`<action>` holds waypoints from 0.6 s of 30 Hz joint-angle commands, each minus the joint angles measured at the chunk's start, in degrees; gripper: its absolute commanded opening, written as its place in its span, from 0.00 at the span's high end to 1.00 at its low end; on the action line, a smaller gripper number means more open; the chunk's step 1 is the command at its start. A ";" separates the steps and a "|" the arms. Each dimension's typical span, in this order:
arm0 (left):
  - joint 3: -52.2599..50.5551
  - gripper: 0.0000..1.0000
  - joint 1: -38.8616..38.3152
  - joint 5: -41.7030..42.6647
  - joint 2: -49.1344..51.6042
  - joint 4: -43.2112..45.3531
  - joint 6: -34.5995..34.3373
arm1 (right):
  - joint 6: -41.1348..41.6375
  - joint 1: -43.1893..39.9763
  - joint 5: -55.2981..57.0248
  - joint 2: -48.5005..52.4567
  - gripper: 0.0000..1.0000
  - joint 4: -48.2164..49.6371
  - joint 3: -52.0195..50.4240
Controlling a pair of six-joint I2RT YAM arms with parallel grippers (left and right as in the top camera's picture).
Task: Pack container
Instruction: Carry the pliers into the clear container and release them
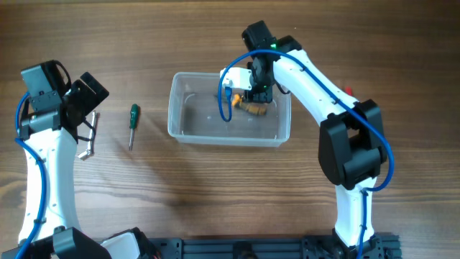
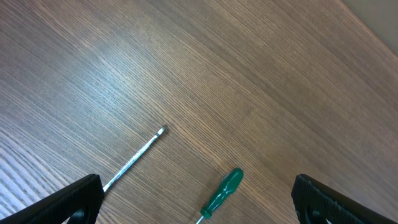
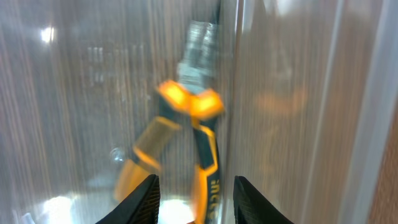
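The container (image 1: pixel 175 115) sits mid-tabletop (image 1: pixel 215 194). The right gripper (image 1: pixel 257 92) hangs inside its far right part, over yellow-handled pliers (image 1: pixel 251 109) that lie on its floor. In the right wrist view that gripper's fingers stand apart with one pliers handle in the gap, not clamped on it as far as the blur lets me tell. What looks left to pack includes the green screwdriver (image 1: pixel 133 122), which lies on the tabletop between the left gripper (image 1: pixel 88 137) and the container. It touches neither and is much nearer the left arm than the right. Its long axis runs near-to-far, handle at the far end. The left gripper is spread wide and holds nothing. In its wrist view the green screwdriver (image 2: pixel 222 191) lies slantwise between the fingers, so I judge a wrist turn comes before closing
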 commanded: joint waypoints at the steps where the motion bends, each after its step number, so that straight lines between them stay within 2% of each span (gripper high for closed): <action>1: 1.29 0.00 0.31 -0.57 0.00 0.20 0.48 | 5.73 -1.05 0.57 -0.09 0.62 -0.02 0.07; 4: 1.29 0.00 0.31 -0.57 0.00 0.20 0.48 | 15.63 -1.03 0.52 -3.50 0.71 -1.90 2.05; 6: 1.29 0.00 0.31 -0.59 0.00 0.20 0.48 | 24.79 -1.53 0.55 -8.15 0.70 -3.56 3.26; 7: 1.29 0.00 0.31 -0.57 0.00 0.17 0.48 | 32.70 -2.21 0.55 -11.96 0.63 -4.02 3.54; 9: 1.29 0.00 0.31 -0.57 0.00 0.20 0.48 | 41.57 -4.33 -0.79 -18.51 0.62 -4.02 3.54; 12: 1.29 0.00 0.31 -0.57 0.00 0.20 0.48 | 50.53 -11.10 -1.16 -26.91 0.59 -3.54 3.52; 13: 1.29 0.00 0.31 -0.57 0.00 0.20 0.48 | 57.31 -15.37 0.11 -28.44 0.56 -3.78 3.50; 14: 1.29 0.00 0.31 -0.57 0.00 0.20 0.48 | 62.79 -19.23 1.36 -28.59 0.49 -4.70 3.50; 15: 1.29 0.00 0.31 -0.57 0.00 0.20 0.48 | 66.88 -23.43 1.66 -28.17 0.48 -6.27 3.28; 18: 1.29 0.00 0.31 -0.57 0.00 0.20 0.48 | 71.87 -32.41 1.66 -25.55 0.48 -8.13 -0.70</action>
